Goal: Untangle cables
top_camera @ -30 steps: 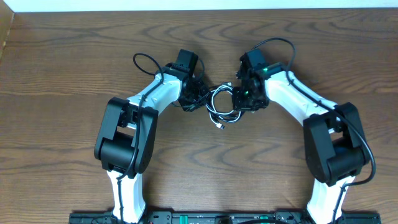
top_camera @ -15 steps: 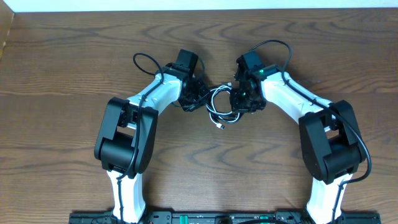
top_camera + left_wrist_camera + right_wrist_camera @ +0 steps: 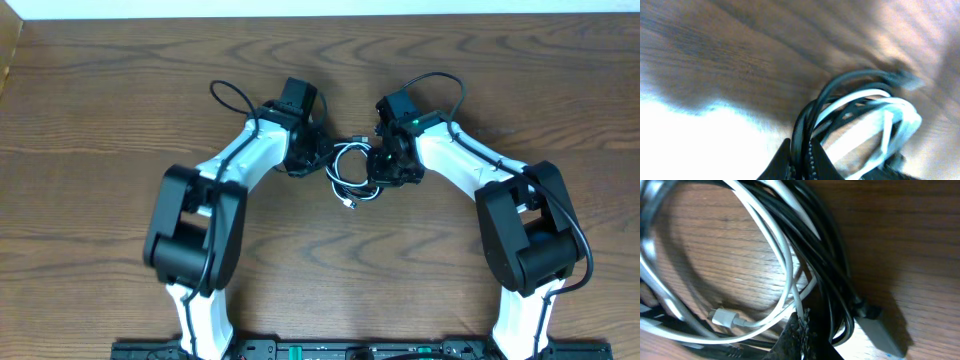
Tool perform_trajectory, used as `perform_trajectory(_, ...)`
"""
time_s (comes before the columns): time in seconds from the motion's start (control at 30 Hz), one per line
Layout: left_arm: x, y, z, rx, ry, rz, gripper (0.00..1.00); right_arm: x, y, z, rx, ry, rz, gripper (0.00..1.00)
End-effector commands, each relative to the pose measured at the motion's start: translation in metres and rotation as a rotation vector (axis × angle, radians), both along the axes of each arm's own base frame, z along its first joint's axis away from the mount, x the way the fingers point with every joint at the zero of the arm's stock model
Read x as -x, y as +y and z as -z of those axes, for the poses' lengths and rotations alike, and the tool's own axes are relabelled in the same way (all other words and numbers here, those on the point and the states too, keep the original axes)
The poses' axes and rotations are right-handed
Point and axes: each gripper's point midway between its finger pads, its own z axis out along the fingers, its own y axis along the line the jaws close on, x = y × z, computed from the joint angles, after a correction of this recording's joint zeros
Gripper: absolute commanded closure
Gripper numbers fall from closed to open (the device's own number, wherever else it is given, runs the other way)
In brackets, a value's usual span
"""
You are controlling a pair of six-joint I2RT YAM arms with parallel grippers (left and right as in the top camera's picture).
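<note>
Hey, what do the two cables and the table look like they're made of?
The white cable looks like smooth glossy plastic sheathing; it catches light. The black cable: similar, maybe rubbery, duller. The table: wood or wood-look laminate, grain visible.

The cables [image 3: 355, 172] lie in one pile on the table [image 3: 100, 120], around the middle and a bit to the far side. The left gripper [image 3: 318, 157] is at the pile's left edge — the right gripper [image 3: 383, 168] is at its right edge. A plug end [image 3: 351, 204] sticks out on the near side.
</note>
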Motion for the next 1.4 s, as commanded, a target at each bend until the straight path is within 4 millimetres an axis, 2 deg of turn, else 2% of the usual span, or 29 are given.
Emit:
perform_trajectory(0.0, -0.012, 0.011, -0.041, -0.055, -0.149, 0.025, 0.93, 0.007, -0.005, 0.016, 0.015, 0.049, 0.019, 0.99)
perform_trajectory(0.17, -0.006, 0.003, -0.05, -0.028, -0.173, 0.105, 0.92, 0.0, 0.006, 0.008, -0.088, 0.025, -0.036, 0.99)
perform_trajectory(0.27, -0.002, 0.001, -0.05, -0.037, -0.171, 0.135, 0.88, -0.006, 0.021, -0.012, -0.222, 0.0, -0.109, 0.99)
perform_trajectory(0.4, -0.001, 0.002, -0.049, -0.048, -0.168, 0.139, 0.75, -0.017, 0.037, -0.061, -0.424, -0.078, -0.199, 0.99)
perform_trajectory(0.53, -0.002, 0.005, -0.048, -0.064, -0.172, 0.133, 0.72, -0.021, 0.046, -0.124, -0.654, -0.185, -0.298, 0.99)
perform_trajectory(0.6, -0.002, 0.005, -0.048, -0.064, -0.172, 0.133, 0.71, -0.022, 0.045, -0.146, -0.737, -0.211, -0.31, 0.99)
perform_trajectory(0.9, -0.001, 0.005, -0.048, -0.064, -0.168, 0.134, 0.65, -0.013, 0.044, -0.215, -1.108, -0.263, -0.425, 0.99)
perform_trajectory(1.0, 0.002, 0.004, -0.047, -0.065, -0.157, 0.14, 0.63, -0.012, 0.045, -0.228, -1.174, -0.268, -0.457, 0.99)
perform_trajectory(1.2, 0.007, -0.004, -0.045, -0.065, -0.153, 0.161, 0.58, -0.021, 0.048, -0.238, -1.184, -0.279, -0.448, 0.99)
perform_trajectory(1.37, 0.003, -0.005, -0.046, -0.058, -0.164, 0.147, 0.54, -0.031, 0.048, -0.223, -1.102, -0.273, -0.373, 0.99)
